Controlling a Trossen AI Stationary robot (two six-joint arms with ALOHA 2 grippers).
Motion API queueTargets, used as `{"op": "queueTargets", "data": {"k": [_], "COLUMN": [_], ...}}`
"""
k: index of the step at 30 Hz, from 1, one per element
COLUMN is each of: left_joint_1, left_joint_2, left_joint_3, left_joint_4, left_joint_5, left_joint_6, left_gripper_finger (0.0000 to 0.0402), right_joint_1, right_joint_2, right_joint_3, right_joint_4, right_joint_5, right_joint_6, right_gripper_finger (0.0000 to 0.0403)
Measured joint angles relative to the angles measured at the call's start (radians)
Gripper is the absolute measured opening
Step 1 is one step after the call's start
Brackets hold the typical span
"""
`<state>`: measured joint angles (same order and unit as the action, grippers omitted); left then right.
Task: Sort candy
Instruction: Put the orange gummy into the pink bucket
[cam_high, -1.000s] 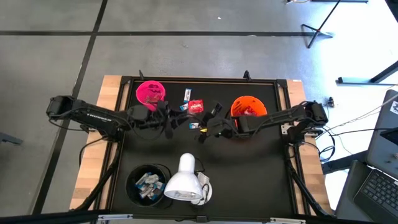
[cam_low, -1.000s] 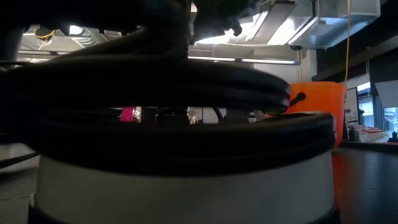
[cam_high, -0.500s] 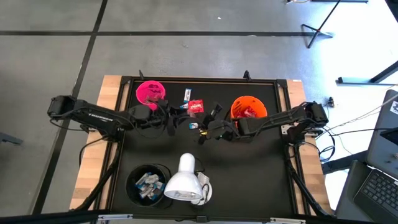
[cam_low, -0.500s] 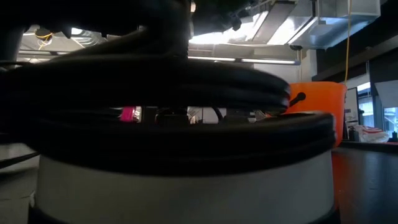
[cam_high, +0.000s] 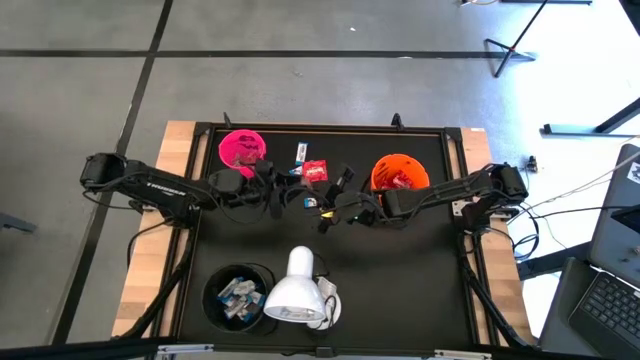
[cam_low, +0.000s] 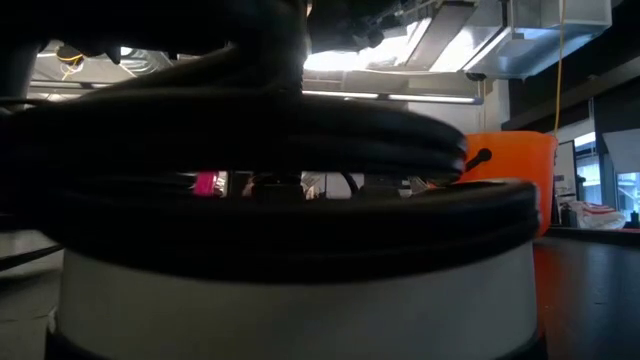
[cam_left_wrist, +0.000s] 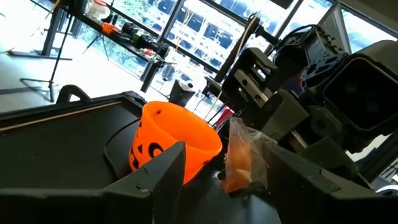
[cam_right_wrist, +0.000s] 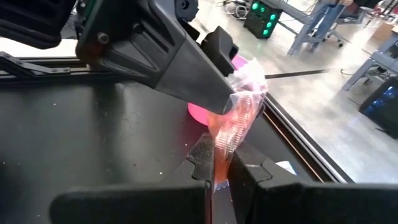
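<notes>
Mid-surface crowded, front right free
Both arms meet between pink cup (cam_high: 242, 149) and orange cup (cam_high: 400, 173); lamp (cam_high: 295, 288) and black cup (cam_high: 238, 295) block front left.

Overhead, table-level (perhaps lamp-blocked), two wrist views

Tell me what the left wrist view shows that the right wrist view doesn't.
Only the left wrist view shows the orange cup. Only the right wrist view clearly shows the pink cup. Both share the clear orange-tinted candy wrapper between the two grippers, and the black table.
</notes>
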<state>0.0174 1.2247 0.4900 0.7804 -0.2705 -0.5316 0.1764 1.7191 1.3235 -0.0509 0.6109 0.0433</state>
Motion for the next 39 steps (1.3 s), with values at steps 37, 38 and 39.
{"op": "queueTargets", "data": {"k": [37, 38, 39], "left_joint_1": [0.013, 0.017, 0.022], "left_joint_2": [-0.061, -0.078, -0.091], "left_joint_3": [-0.001, -0.001, -0.001], "left_joint_4": [0.020, 0.014, 0.017], "left_joint_5": [0.037, 0.037, 0.037], "left_joint_6": [0.234, 0.246, 0.259], "left_gripper_finger": [0.0000, 0.0000, 0.0000], "right_joint_1": [0.085, 0.102, 0.118], "right_joint_2": [-0.067, -0.074, -0.080], "right_joint_3": [0.000, 0.000, 0.000], "right_joint_4": [-0.263, -0.283, -0.304], "right_joint_5": [0.192, 0.218, 0.246], "right_joint_6": [-0.023, -0.023, -0.019], "right_gripper_finger": [0.0210, 0.0219, 0.0224]}}
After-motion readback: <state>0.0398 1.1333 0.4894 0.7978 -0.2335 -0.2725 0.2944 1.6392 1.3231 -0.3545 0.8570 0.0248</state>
